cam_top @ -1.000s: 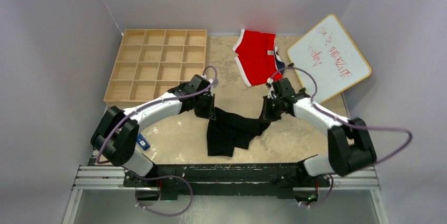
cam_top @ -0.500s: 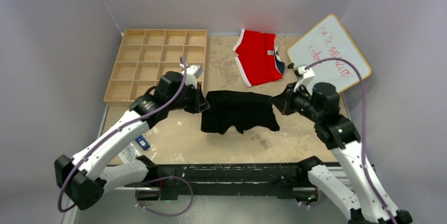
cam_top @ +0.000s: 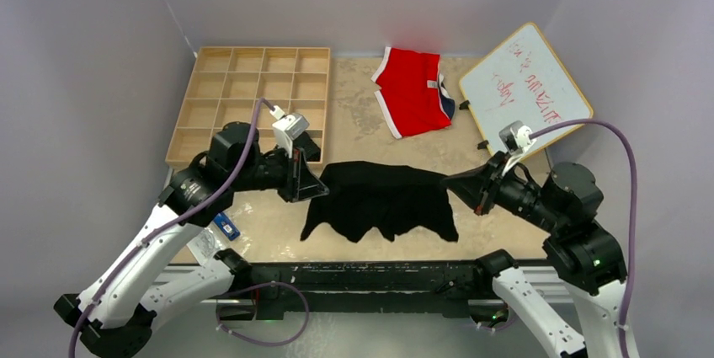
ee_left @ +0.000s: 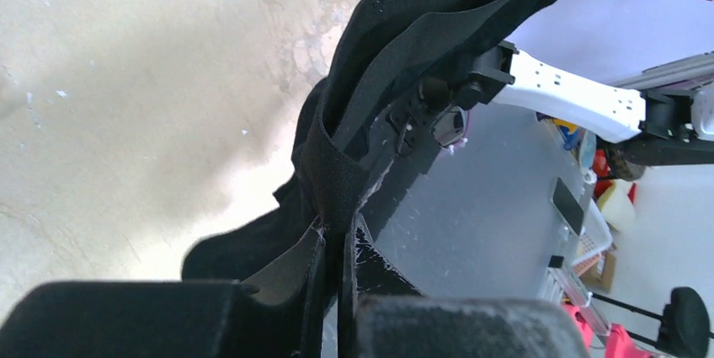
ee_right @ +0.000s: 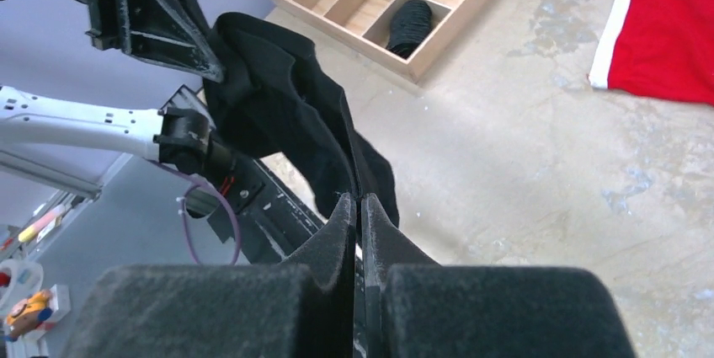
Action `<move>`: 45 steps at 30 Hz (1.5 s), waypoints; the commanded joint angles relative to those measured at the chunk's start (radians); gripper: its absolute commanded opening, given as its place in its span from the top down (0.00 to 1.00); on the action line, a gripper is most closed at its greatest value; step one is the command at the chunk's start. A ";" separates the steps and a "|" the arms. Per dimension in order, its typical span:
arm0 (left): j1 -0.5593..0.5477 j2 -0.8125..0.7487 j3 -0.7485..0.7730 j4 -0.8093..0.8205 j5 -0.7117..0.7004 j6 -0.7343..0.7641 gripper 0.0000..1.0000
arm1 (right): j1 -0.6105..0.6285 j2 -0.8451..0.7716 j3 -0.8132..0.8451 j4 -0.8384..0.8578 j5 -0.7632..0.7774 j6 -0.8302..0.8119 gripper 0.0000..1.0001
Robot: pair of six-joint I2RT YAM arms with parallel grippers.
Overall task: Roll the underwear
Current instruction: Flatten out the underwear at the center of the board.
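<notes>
We find left fingers [cam_top: 305,179] and right fingers [cam_top: 461,183] clamped on the underwear [cam_top: 380,200], spread between them. In our judgement, the next move is laying it flat on the bench [cam_top: 269,225].

Ahead of me lie a pale wooden grid tray [cam_top: 253,87], red white-trimmed fabric briefs [cam_top: 412,93] and a wood-framed, red-scribbled whiteboard [cam_top: 526,88].

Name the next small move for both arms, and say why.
Probably lower both arms together and lay the black underwear flat on the table. The left gripper and right gripper are each shut on a top corner, holding it stretched in the air; rolling likely needs it spread flat.
</notes>
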 commanded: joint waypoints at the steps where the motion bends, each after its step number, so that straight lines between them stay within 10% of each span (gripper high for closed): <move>1: 0.000 0.062 -0.021 0.025 0.049 -0.046 1.00 | -0.002 0.080 -0.015 -0.065 0.111 0.092 1.00; 7: 0.009 0.465 -0.199 0.465 0.181 -0.106 1.00 | -0.004 0.441 -0.188 0.015 0.426 0.168 1.00; 15: 0.133 0.975 0.100 0.550 0.269 -0.027 1.00 | -0.053 0.783 -0.153 0.240 0.557 0.100 1.00; 21: 0.209 1.100 0.294 0.332 0.098 0.101 0.63 | -0.161 0.963 -0.075 0.273 0.547 0.025 1.00; 27: 0.212 1.015 0.305 0.270 -0.017 0.134 0.28 | -0.208 1.071 0.050 0.215 0.494 -0.025 0.68; 45: 0.173 0.410 -0.252 0.338 -0.060 0.049 0.26 | -0.041 0.785 -0.389 0.442 0.063 0.206 0.55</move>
